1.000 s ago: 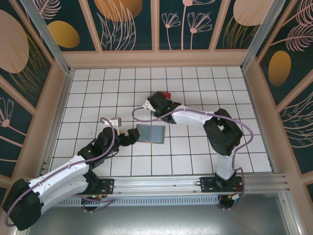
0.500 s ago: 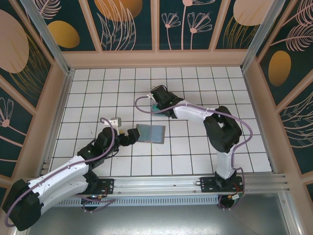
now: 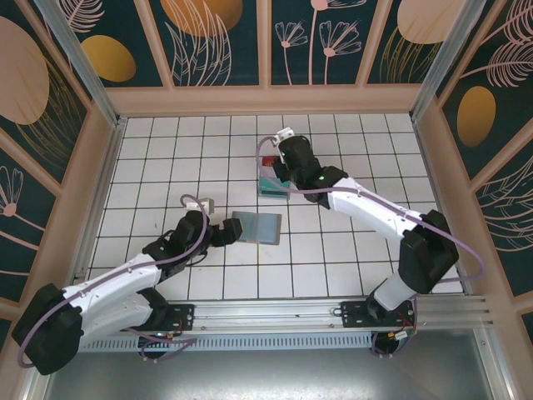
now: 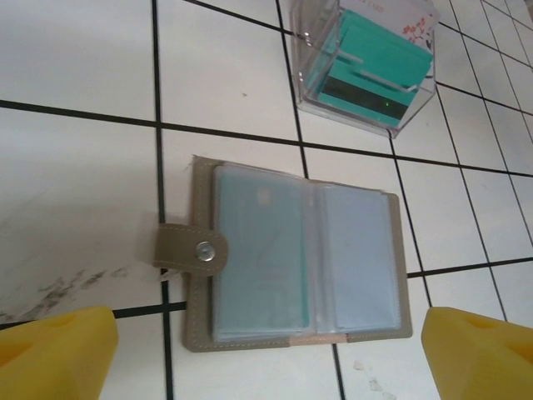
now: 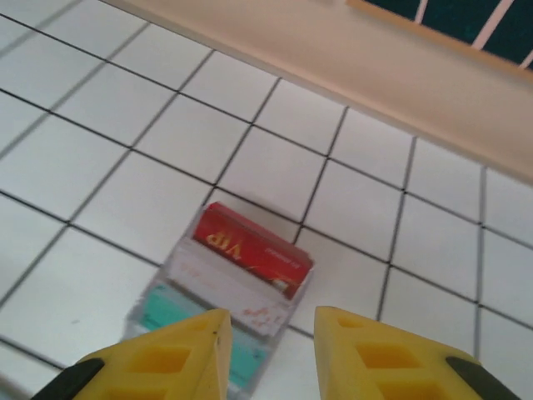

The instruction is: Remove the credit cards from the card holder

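Card holder lies open and flat on the white tiled worktop, just ahead of my left fingers, which I see spread wide with nothing between them. A teal card shows in the pocket by its snap tab. My right fingers stand narrowly apart, empty, high above the red, white and teal stack in a clear box.

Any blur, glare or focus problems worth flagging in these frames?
Top external: sharp, evenly lit, no glare. Left wrist: card holder crisp, yellow fingertips at the bottom corners soft. Right wrist: card stack smeared, whole frame slightly blurred.
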`<state>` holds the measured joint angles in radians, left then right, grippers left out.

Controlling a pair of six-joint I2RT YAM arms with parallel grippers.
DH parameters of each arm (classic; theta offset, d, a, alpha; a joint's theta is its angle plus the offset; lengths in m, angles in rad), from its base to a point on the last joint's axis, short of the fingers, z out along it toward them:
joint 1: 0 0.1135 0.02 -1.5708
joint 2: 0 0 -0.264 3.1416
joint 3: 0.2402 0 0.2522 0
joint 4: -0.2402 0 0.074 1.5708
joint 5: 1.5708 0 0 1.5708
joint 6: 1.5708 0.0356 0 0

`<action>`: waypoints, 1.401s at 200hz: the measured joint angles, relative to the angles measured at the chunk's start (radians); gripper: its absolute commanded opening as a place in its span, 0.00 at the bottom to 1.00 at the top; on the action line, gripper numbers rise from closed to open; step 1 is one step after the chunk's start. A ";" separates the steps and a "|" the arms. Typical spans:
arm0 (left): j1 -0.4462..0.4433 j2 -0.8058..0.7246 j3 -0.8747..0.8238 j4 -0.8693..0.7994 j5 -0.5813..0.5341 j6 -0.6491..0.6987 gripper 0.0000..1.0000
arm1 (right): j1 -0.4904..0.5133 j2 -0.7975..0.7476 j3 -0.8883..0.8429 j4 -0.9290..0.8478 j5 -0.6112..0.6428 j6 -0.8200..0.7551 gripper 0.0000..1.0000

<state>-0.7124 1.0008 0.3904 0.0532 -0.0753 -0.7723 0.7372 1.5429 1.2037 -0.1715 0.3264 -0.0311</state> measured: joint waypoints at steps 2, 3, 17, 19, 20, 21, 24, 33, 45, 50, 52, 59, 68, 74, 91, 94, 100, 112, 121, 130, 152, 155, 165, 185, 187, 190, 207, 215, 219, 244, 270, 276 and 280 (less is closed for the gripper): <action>0.000 0.006 0.003 0.002 0.002 -0.001 0.91 | -0.001 -0.005 -0.006 0.002 -0.010 0.014 0.33; 0.000 0.009 0.005 0.002 0.005 0.000 0.91 | -0.002 -0.006 -0.008 0.002 -0.012 0.017 0.33; 0.000 0.043 0.025 0.002 0.016 -0.004 0.91 | -0.006 -0.030 -0.056 0.011 -0.075 0.080 0.33; 0.000 0.048 0.028 0.002 0.019 -0.004 0.92 | -0.006 -0.034 -0.064 0.011 -0.085 0.090 0.33; 0.000 0.050 0.029 0.002 0.019 -0.004 0.92 | -0.007 -0.036 -0.069 0.010 -0.091 0.098 0.33; 0.000 0.053 0.031 0.002 0.020 -0.004 0.92 | -0.007 -0.037 -0.072 0.011 -0.093 0.101 0.33; 0.000 0.059 0.034 0.002 0.020 -0.005 0.92 | -0.008 -0.041 -0.083 0.011 -0.104 0.112 0.33; 0.000 0.072 0.044 0.002 0.022 -0.007 0.93 | -0.011 -0.054 -0.121 0.014 -0.142 0.149 0.32; 0.000 0.084 0.058 -0.002 0.022 -0.011 0.94 | -0.017 -0.071 -0.172 0.020 -0.190 0.194 0.32; 0.000 0.088 0.066 -0.005 0.021 -0.011 0.94 | -0.021 -0.079 -0.193 0.026 -0.206 0.208 0.32; 0.000 0.089 0.068 -0.006 0.021 -0.012 0.94 | -0.023 -0.081 -0.202 0.027 -0.214 0.216 0.32; 0.000 0.097 0.081 -0.010 0.018 -0.015 0.94 | -0.030 -0.091 -0.225 0.029 -0.240 0.237 0.32; 0.000 0.111 0.105 -0.023 0.017 -0.019 0.94 | -0.040 -0.098 -0.245 0.029 -0.272 0.269 0.31; 0.000 0.123 0.125 -0.032 0.019 -0.023 0.94 | -0.044 -0.099 -0.251 0.029 -0.291 0.284 0.31; 0.000 0.168 0.195 -0.062 0.051 -0.031 0.91 | -0.049 -0.101 -0.263 0.032 -0.346 0.335 0.31; 0.000 0.179 0.207 -0.065 0.059 -0.034 0.91 | -0.048 -0.103 -0.266 0.033 -0.354 0.343 0.31; 0.000 0.200 0.234 -0.074 0.074 -0.035 0.90 | -0.045 -0.106 -0.274 0.033 -0.371 0.357 0.31; 0.000 0.240 0.280 -0.092 0.102 -0.043 0.87 | -0.036 -0.113 -0.292 0.033 -0.391 0.383 0.32; 0.000 0.269 0.305 -0.102 0.125 -0.052 0.85 | -0.031 -0.115 -0.306 0.033 -0.412 0.399 0.31; 0.000 0.290 0.318 -0.112 0.146 -0.060 0.85 | -0.026 -0.117 -0.327 0.035 -0.437 0.415 0.32; 0.000 0.310 0.319 -0.148 0.174 -0.072 0.85 | -0.014 -0.126 -0.393 0.043 -0.479 0.453 0.32; 0.000 0.312 0.319 -0.154 0.175 -0.072 0.85 | -0.012 -0.126 -0.401 0.043 -0.482 0.456 0.32; 0.000 0.315 0.319 -0.171 0.176 -0.072 0.84 | -0.007 -0.126 -0.424 0.045 -0.493 0.465 0.32; 0.000 0.320 0.317 -0.193 0.176 -0.071 0.82 | -0.002 -0.117 -0.446 0.055 -0.512 0.486 0.28; 0.000 0.321 0.316 -0.193 0.176 -0.071 0.82 | -0.002 -0.114 -0.447 0.056 -0.513 0.486 0.28; 0.000 0.322 0.315 -0.193 0.176 -0.071 0.82 | -0.002 -0.111 -0.447 0.060 -0.516 0.489 0.28; 0.000 0.324 0.300 -0.193 0.176 -0.071 0.80 | 0.002 -0.076 -0.448 0.081 -0.527 0.509 0.25; 0.000 0.326 0.290 -0.195 0.176 -0.071 0.79 | 0.005 -0.057 -0.450 0.094 -0.533 0.515 0.25; 0.000 0.326 0.286 -0.196 0.175 -0.070 0.79 | 0.007 -0.048 -0.452 0.100 -0.536 0.520 0.25; 0.000 0.336 0.254 -0.196 0.172 -0.068 0.79 | 0.021 0.012 -0.463 0.126 -0.545 0.545 0.23; 0.000 0.349 0.240 -0.193 0.172 -0.066 0.77 | 0.028 0.064 -0.467 0.140 -0.553 0.568 0.21; 0.000 0.349 0.236 -0.190 0.172 -0.066 0.77 | 0.029 0.072 -0.467 0.143 -0.554 0.571 0.20; 0.000 0.350 0.233 -0.187 0.172 -0.064 0.76 | 0.030 0.076 -0.467 0.145 -0.554 0.573 0.20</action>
<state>-0.7124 1.3506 0.6239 -0.1341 0.0967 -0.8360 0.7673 1.6188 0.7372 -0.0269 -0.2276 0.5423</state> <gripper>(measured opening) 0.773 0.206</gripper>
